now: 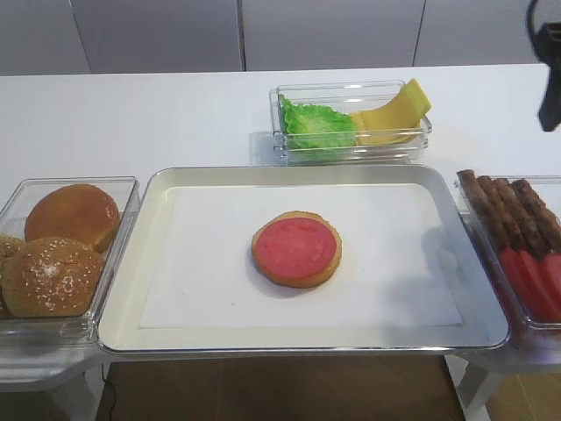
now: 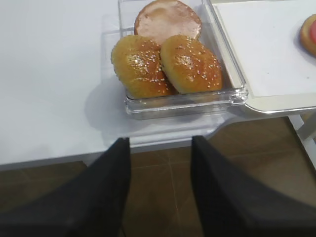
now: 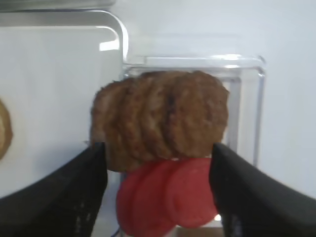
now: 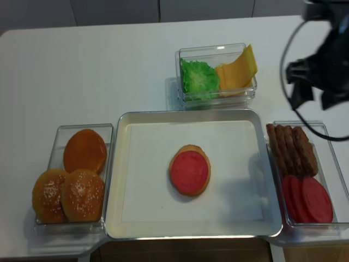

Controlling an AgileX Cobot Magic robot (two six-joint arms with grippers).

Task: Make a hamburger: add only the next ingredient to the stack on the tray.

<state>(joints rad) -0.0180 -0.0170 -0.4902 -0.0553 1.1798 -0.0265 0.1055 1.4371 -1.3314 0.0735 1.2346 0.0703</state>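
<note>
On the silver tray (image 1: 123,294) (image 4: 115,180), near the middle of its white liner, lies the stack: a bun bottom half (image 1: 296,280) with a round red slice (image 1: 296,246) (image 4: 190,171) flat on top. My right gripper (image 3: 158,148) hangs open and holds nothing; it is high over the right-hand container, where more red slices (image 3: 168,197) (image 4: 306,200) lie. Its arm (image 4: 322,71) shows dark at the upper right. Down past the table's front edge, over the floor, my left gripper (image 2: 160,143) is open and holds nothing.
Brown patties (image 3: 163,116) (image 4: 289,147) share the right container with the red slices. A clear box of seeded buns (image 1: 53,276) (image 2: 163,64) stands left of the tray. Behind the tray, another box holds lettuce (image 1: 316,124) and cheese (image 1: 390,118).
</note>
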